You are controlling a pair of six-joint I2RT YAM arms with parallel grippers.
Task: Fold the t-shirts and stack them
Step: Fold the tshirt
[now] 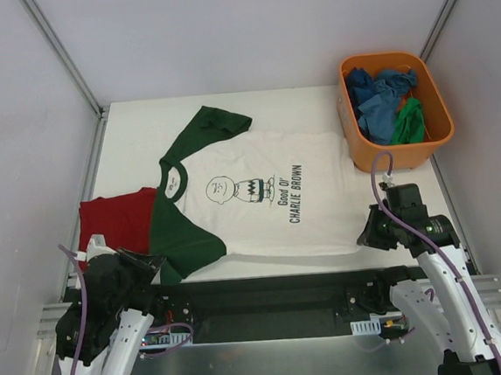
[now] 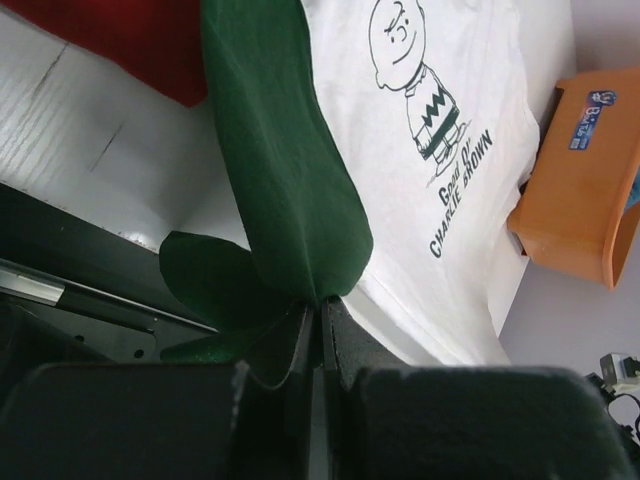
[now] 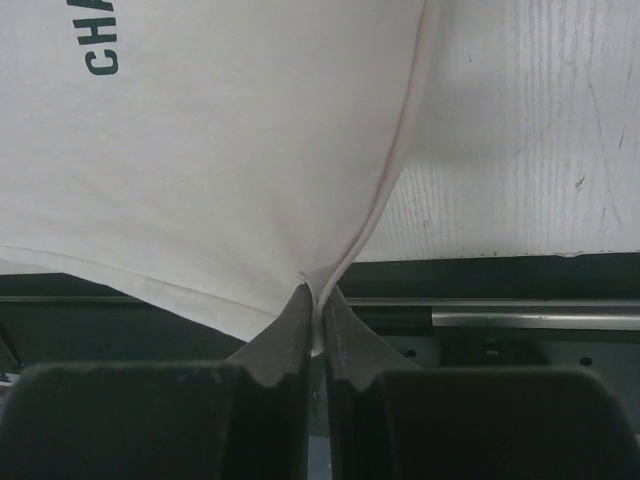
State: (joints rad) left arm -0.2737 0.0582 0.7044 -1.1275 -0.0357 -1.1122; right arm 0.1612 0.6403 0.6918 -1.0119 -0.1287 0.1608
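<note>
A white t-shirt (image 1: 269,199) with dark green sleeves and a black cartoon print lies spread on the table, neck to the left. My left gripper (image 1: 157,268) is shut on the near green sleeve (image 2: 290,180) at its cuff; its jaws (image 2: 320,305) pinch the cloth. My right gripper (image 1: 370,230) is shut on the white hem corner (image 3: 320,230) at the near right, its jaws (image 3: 316,298) closed on the fold. A plain dark red t-shirt (image 1: 117,218) lies folded at the left, partly under the green sleeve. Blue and green t-shirts (image 1: 388,105) fill the tub.
An orange plastic tub (image 1: 379,154) stands at the back right corner, also in the left wrist view (image 2: 580,190). A black rail (image 1: 269,295) runs along the table's near edge. White walls enclose the table on three sides.
</note>
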